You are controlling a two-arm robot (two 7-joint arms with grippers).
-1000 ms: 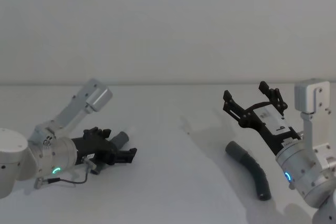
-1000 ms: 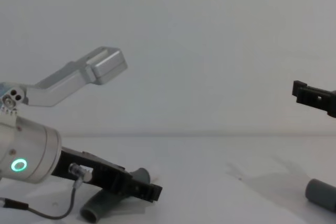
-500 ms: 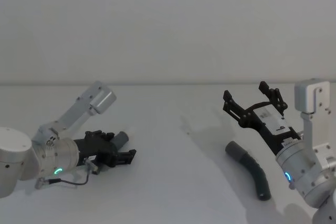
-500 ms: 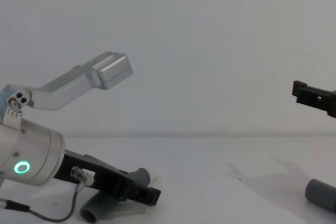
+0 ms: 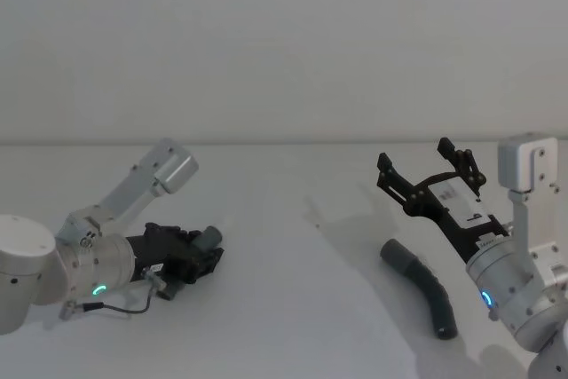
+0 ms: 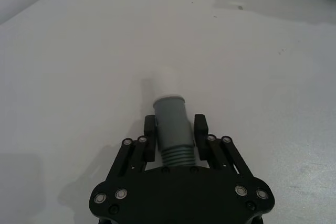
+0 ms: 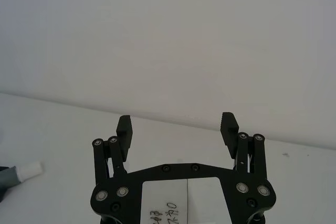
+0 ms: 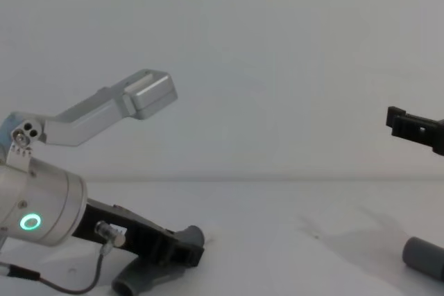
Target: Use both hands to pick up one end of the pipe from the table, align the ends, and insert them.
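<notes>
Left gripper (image 6: 175, 129) now clamps pipe end (image 6: 170, 113).

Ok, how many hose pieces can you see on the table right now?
2. The white-tipped hose piece lies at the left, clamped in the left gripper. The curved hose piece lies free at the right, near the raised, open right gripper.

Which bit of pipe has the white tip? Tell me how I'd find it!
Look at the left side of the big white table, where the left gripper lies low on it. Between its black fingers sits a short grey pipe end with a narrow white tip. The other pipe piece is longer, curved and darker, lying free under the open right gripper.
</notes>
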